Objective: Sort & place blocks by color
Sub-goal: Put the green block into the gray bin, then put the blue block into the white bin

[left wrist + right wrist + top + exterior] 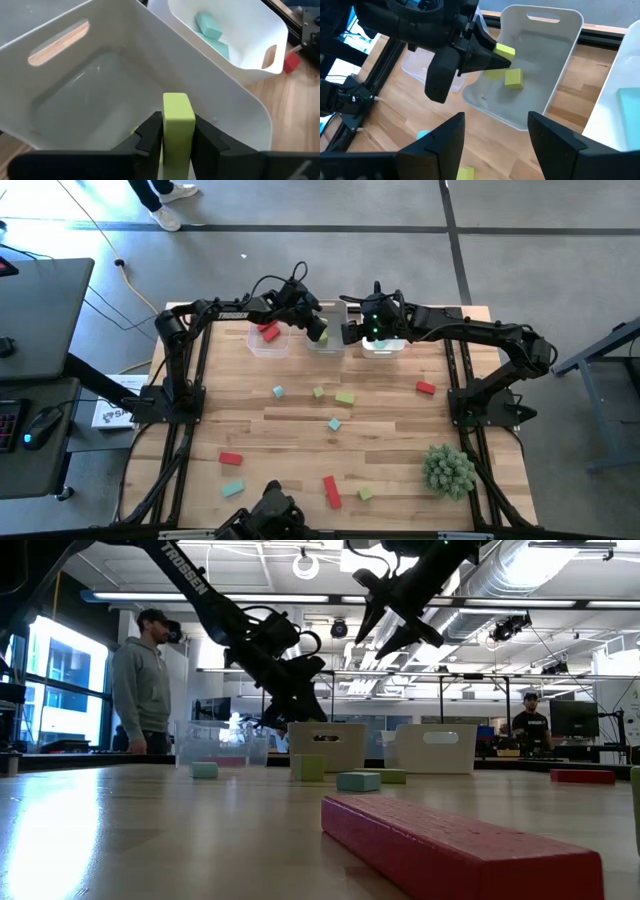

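A yellow-green block (178, 125) stands on end between the fingers (150, 132) of my left gripper (318, 332), which are closed against its two sides; it hangs over the middle white bin (100, 55), above the bin's floor. In that bin lies another yellow-green block (513, 79). The bin just beside it holds teal blocks (208, 26), and the bin on the other side holds two red blocks (268, 332).

My right gripper (495, 135) hovers over the teal bin (385, 346), fingers spread wide with nothing between them.

Out on the wooden table (400, 440) the rest are scattered: a teal cube (278, 391), two yellow-green pieces (344, 397), a teal cube (334, 424), a red block (426, 388) off toward my right arm's base, and red bars (331, 491) near the front edge. A spiky green plant (448, 470) sits at the front right corner.

In the low view my arm reads "TROSSEN" (186, 570). A person in a grey hoodie (142, 680) stands beyond the table.
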{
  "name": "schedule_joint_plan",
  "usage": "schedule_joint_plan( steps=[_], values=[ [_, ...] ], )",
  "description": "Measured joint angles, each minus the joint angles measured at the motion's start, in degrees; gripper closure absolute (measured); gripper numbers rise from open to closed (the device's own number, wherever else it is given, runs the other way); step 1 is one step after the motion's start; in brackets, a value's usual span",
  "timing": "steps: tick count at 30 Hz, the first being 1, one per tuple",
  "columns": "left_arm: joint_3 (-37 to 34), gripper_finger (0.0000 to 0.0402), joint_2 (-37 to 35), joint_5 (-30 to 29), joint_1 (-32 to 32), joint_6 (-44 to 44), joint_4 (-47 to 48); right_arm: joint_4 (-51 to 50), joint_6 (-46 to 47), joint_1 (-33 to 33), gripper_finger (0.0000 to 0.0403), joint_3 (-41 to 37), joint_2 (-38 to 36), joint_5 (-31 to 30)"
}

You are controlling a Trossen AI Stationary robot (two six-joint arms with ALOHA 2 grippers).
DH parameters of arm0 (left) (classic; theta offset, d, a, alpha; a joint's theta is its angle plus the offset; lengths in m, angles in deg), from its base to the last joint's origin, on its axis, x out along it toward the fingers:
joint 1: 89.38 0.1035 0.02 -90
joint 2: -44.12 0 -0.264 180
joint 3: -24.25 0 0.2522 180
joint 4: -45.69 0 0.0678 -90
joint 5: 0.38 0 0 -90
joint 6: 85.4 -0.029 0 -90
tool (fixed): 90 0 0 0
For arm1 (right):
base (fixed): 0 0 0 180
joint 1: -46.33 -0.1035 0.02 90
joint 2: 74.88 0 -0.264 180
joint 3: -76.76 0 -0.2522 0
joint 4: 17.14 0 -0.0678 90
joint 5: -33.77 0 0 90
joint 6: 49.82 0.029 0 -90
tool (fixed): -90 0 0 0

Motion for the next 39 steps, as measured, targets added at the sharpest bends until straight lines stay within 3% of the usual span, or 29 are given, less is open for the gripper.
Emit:
schedule_joint_plan(
  steps=[11, 25, 33, 39],
  values=[
    [-0.02, 0.0272, -0.07, -0.1, 0.17, 1.89, 0.06, -3.25, -1.28, 0.0, 0.0199, 0.0, 0.0, 0.77],
    [-0.02, 0.0268, -8.62, 0.71, 2.64, 2.23, 1.7, -3.32, -5.23, 0.0, 0.0199, 0.0, 0.02, 6.19],
    [-0.03, 0.0268, -17.75, 0.08, 1.55, -1.53, 11.37, -3.3, -11.24, -0.02, 0.0194, 0.0, 0.02, 8.42],
    [-0.02, 0.0268, -24.1, -0.96, 0.42, -1.17, 20.63, -3.28, -15.23, -0.13, 0.0156, 0.0, 0.02, 9.86]
  ],
)
